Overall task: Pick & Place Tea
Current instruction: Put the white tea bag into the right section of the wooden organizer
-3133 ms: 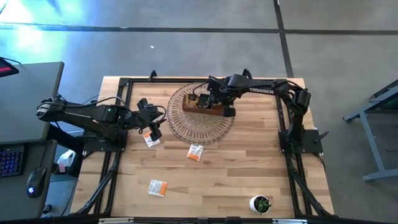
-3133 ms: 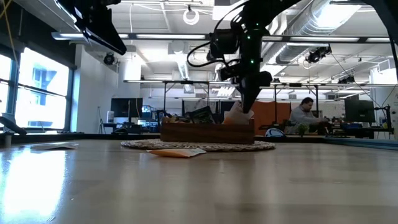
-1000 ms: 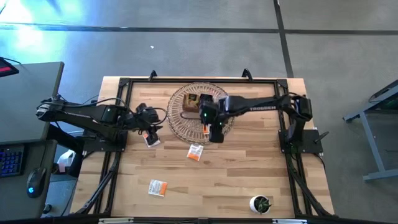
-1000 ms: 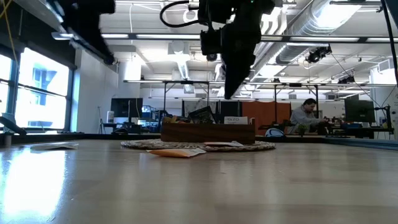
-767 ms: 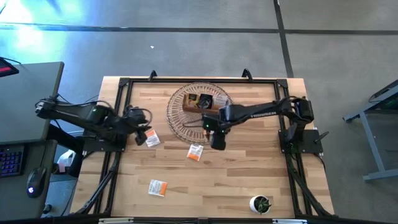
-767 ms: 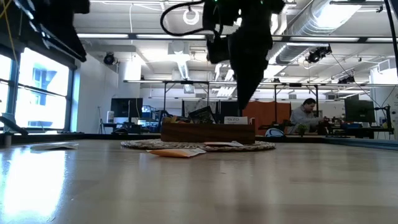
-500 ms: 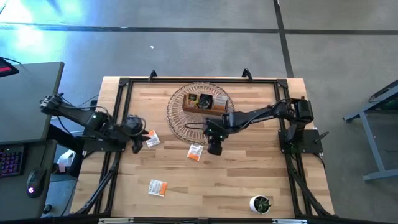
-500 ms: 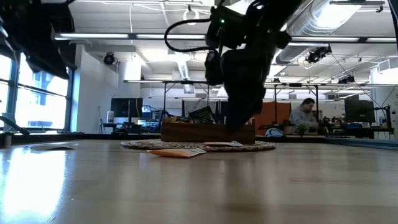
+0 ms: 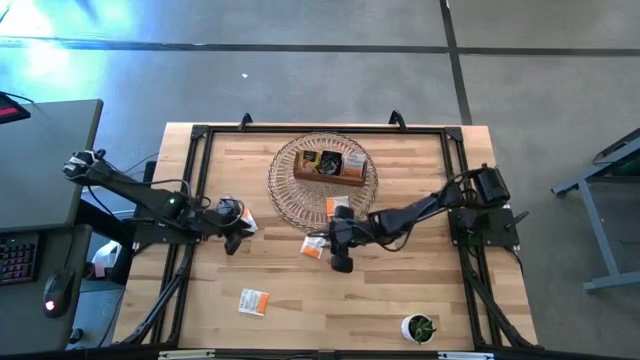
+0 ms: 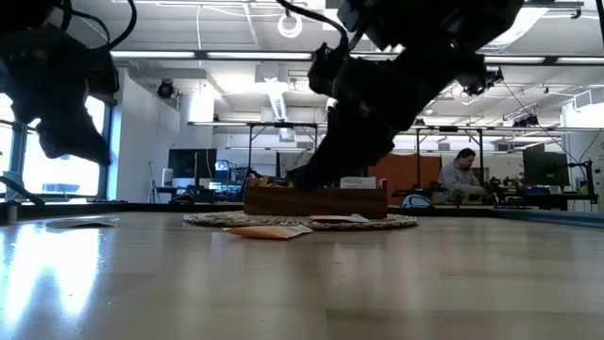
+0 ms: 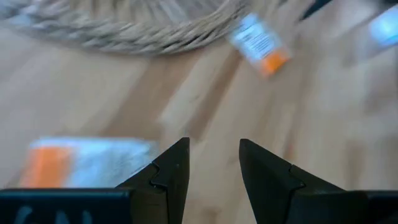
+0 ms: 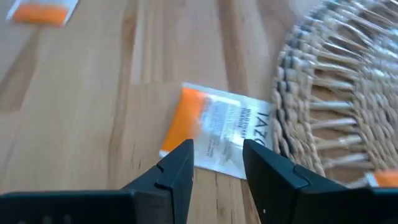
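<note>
orange-white tea sachet (image 12: 216,135) beside right fingers (image 12: 177,167)

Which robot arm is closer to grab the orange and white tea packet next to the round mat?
Probably the right gripper: it hovers beside that tea sachet, fingers open, sachet just ahead in its wrist view. The left gripper sits farther off, by another sachet.

One white-and-orange tea sachet (image 12: 214,135) bears large letters — "TAZ", partly cut off — nothing else legible.
</note>
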`<state>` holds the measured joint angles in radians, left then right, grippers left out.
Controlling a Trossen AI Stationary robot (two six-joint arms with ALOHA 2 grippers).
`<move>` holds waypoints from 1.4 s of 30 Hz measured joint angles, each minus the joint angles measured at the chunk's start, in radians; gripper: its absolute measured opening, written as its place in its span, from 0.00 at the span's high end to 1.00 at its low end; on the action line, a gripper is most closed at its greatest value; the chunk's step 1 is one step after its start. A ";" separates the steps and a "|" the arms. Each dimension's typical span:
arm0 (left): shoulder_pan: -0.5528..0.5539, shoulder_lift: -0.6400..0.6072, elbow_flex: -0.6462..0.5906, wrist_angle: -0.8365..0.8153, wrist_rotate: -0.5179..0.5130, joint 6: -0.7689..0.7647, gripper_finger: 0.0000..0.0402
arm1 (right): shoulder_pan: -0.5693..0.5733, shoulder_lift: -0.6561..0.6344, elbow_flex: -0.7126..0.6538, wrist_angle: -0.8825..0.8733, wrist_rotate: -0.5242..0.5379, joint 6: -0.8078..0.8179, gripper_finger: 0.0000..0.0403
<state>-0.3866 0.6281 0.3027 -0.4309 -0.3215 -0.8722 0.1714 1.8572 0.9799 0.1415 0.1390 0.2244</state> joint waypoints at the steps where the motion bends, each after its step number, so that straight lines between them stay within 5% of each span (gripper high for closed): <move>1: 0.000 0.013 -0.010 0.067 0.006 0.001 0.66 | 0.002 0.000 -0.011 0.005 0.010 0.032 0.66; 9: 0.000 0.212 -0.045 0.415 0.003 0.045 0.66 | -0.014 0.000 -0.015 -0.012 0.039 0.037 0.66; 17: 0.018 0.441 -0.027 0.715 -0.108 0.058 0.66 | -0.150 -0.075 0.040 -0.298 0.008 0.087 0.66; 25: 0.258 0.660 0.120 0.720 0.064 0.223 0.66 | -0.291 -0.182 0.043 -0.503 -0.187 0.180 0.66; 31: 0.383 0.841 0.266 0.718 0.155 0.357 0.66 | -0.382 -0.199 0.036 -0.602 -0.155 0.199 0.66; 37: 0.427 1.010 0.398 0.699 0.178 0.431 0.66 | -0.421 -0.171 -0.023 -0.469 -0.142 0.396 0.66; 42: 0.450 1.128 0.489 0.639 0.174 0.450 0.66 | -0.407 -0.162 -0.035 -0.444 -0.144 0.395 0.66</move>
<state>0.0633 1.7563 0.7920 0.2080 -0.1472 -0.4225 -0.2353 1.6955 0.9451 -0.3023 -0.0049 0.6196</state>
